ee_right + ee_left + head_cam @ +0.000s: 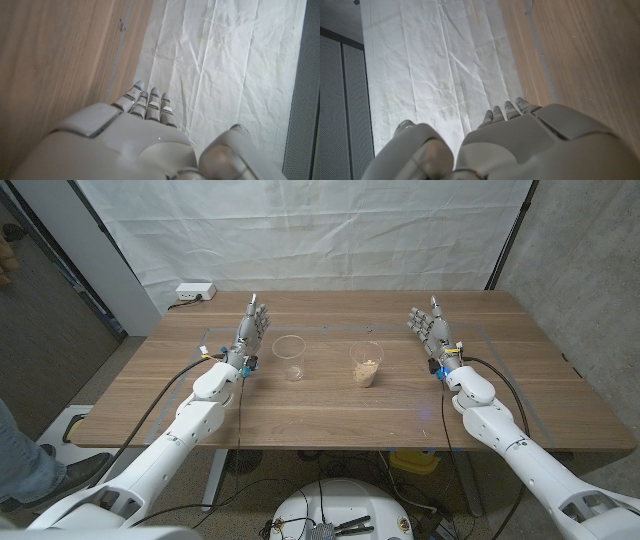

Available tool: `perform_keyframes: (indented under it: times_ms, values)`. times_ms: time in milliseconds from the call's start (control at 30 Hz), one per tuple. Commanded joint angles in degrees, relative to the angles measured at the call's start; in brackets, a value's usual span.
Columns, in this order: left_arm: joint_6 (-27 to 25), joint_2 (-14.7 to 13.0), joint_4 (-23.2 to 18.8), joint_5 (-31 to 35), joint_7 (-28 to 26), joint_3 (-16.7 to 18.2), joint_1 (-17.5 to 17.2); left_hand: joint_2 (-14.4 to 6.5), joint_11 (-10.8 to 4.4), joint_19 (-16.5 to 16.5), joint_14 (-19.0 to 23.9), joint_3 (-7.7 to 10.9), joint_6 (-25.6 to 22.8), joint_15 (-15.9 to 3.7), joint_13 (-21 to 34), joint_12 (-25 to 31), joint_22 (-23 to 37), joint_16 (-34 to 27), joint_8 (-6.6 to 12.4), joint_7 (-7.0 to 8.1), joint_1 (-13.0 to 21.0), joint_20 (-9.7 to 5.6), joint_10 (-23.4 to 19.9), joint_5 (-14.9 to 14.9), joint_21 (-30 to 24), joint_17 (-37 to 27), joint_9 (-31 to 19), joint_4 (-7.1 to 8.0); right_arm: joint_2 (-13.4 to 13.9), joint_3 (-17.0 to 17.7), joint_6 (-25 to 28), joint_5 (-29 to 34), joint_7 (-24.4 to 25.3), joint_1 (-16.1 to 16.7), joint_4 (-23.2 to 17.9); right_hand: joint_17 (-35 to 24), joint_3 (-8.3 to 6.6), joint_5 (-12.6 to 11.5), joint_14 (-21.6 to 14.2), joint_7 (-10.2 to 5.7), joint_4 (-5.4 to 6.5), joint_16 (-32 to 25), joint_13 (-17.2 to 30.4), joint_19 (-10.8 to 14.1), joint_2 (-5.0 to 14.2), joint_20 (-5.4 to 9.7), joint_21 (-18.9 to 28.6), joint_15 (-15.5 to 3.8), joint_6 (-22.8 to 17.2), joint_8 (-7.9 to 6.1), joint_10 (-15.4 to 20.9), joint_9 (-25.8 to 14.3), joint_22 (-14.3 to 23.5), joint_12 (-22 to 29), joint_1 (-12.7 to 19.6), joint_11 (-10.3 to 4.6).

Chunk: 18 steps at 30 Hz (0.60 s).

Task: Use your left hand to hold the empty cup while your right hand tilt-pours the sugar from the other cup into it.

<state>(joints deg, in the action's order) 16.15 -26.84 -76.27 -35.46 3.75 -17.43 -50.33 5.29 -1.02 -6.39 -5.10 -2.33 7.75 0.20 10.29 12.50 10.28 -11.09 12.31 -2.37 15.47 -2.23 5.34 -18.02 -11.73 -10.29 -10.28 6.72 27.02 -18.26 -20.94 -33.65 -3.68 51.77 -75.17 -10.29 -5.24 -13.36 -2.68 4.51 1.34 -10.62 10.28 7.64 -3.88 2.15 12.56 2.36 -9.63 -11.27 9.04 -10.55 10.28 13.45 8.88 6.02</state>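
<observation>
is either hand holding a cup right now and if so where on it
No. The left hand and right hand are both open, each apart from the empty cup and the sugar cup standing between them.

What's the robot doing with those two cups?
Nothing is being held yet. The robot's left hand and right hand are both raised above the wooden table, fingers apart, outside the cups. Between them stand an empty clear plastic cup, nearer the left hand, and a clear plastic cup with sugar in its bottom, nearer the right hand. No pouring has started.
</observation>
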Motion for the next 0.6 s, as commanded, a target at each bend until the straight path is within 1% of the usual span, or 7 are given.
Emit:
perform_keyframes:
  times_ms: [33, 200, 267, 333, 433, 500, 600]
  values:
    - [1.91, 1.17, -0.49, 1.39, 1.06, 0.58, -0.66, -0.45, -0.19, -0.44, 0.23, 0.12, -0.37, -0.08, 0.26, 0.23, 0.17, -0.37, 0.23, 0.02, 0.25, -2.16, -0.42, -0.38, 0.01, -0.12, -0.21, -0.14, 1.13, 0.83, -3.19, 1.55, -0.59, 4.48, -3.20, -0.10, -0.38, -0.20, -0.91, -0.07, -0.22, -0.31, 0.17, 0.32, -0.13, 2.05, -0.06, -0.30, -0.48, -0.44, 0.89, -0.05, 0.30, 0.34, 0.80, -0.24]
    - [1.95, 0.99, -1.44, 1.45, 0.41, 1.08, -1.55, -0.66, -0.12, -0.54, 0.37, 0.20, -0.52, -0.04, 0.27, 0.20, 0.17, -0.36, 0.21, -0.06, 0.57, -2.04, -0.52, -0.43, 0.05, -0.11, -0.21, -0.26, 2.05, 0.35, -4.88, 3.71, 0.05, 5.60, -3.99, -0.11, -0.29, -0.19, -0.84, 0.05, -0.35, -0.26, 0.18, 0.31, -0.29, 2.12, -0.12, -0.26, -0.19, -0.29, 0.76, -0.05, 0.30, 0.22, 0.91, -0.25]
    - [1.59, 0.72, -1.68, 1.57, 0.18, 1.18, -1.70, -0.73, -0.10, -0.51, 0.45, 0.22, -0.62, -0.12, 0.27, 0.22, 0.17, -0.36, 0.23, -0.10, 0.68, -2.03, -0.64, -0.44, 0.05, -0.11, -0.21, -0.31, 2.70, 0.12, -4.50, 4.85, 1.22, 6.35, -5.19, -0.12, -0.22, -0.19, -0.82, 0.05, -0.42, -0.24, 0.19, 0.26, -0.41, 2.16, -0.16, -0.27, -0.11, -0.25, 0.62, -0.05, 0.31, 0.13, 0.96, -0.43]
    - [1.37, 0.61, -1.85, 1.53, -0.05, 1.35, -1.84, -0.85, -0.11, -0.58, 0.53, 0.28, -0.86, -0.04, 0.27, 0.20, 0.17, -0.36, 0.28, -0.13, 0.89, -1.99, -0.69, -0.46, 0.08, -0.10, -0.21, -0.39, 2.40, 0.01, -5.32, 5.36, 2.07, 6.69, -5.21, -0.13, -0.17, -0.19, -0.78, 0.00, -0.49, -0.22, 0.19, 0.24, -0.51, 2.19, -0.19, -0.28, -0.01, -0.20, 0.41, -0.05, 0.31, 0.02, 1.01, -0.69]
    - [1.28, 0.58, -1.97, 1.10, 0.07, 1.62, -2.09, -0.97, -0.15, -0.68, 0.60, 0.33, -0.98, -0.06, 0.27, 0.19, 0.17, -0.34, 0.28, -0.13, 1.09, -1.86, -0.79, -0.48, 0.12, -0.10, -0.21, -0.46, 2.63, -0.15, -6.12, 5.79, 2.46, 7.22, -5.65, -0.14, -0.10, -0.20, -0.69, -0.04, -0.57, -0.18, 0.19, 0.17, -0.65, 2.22, -0.24, -0.27, 0.08, -0.16, 0.35, -0.05, 0.31, -0.04, 1.07, -0.65]
    - [1.26, 0.57, -1.99, 0.72, 0.51, 1.70, -2.25, -1.02, -0.15, -0.69, 0.62, 0.35, -1.03, -0.01, 0.27, 0.20, 0.17, -0.34, 0.28, -0.17, 1.17, -1.86, -0.85, -0.49, 0.12, -0.09, -0.21, -0.49, 2.70, -0.25, -6.57, 6.54, 3.59, 7.86, -6.46, -0.15, -0.05, -0.21, -0.67, -0.07, -0.61, -0.17, 0.20, 0.14, -0.73, 2.24, -0.26, -0.25, 0.13, -0.13, 0.30, -0.05, 0.31, -0.08, 1.10, -0.74]
    - [1.90, 0.64, -1.85, 1.09, 0.40, 1.70, -2.48, -1.14, -0.11, -0.73, 0.64, 0.40, -1.11, -0.02, 0.27, 0.19, 0.17, -0.31, 0.27, -0.19, 1.37, -1.81, -0.95, -0.50, 0.13, -0.09, -0.21, -0.57, 3.02, -0.56, -6.67, 6.65, 3.85, 8.38, -7.37, -0.15, 0.01, -0.22, -0.64, -0.08, -0.67, -0.16, 0.20, 0.14, -0.84, 2.25, -0.28, -0.27, 0.17, -0.12, 0.26, -0.05, 0.32, -0.12, 1.14, -0.72]
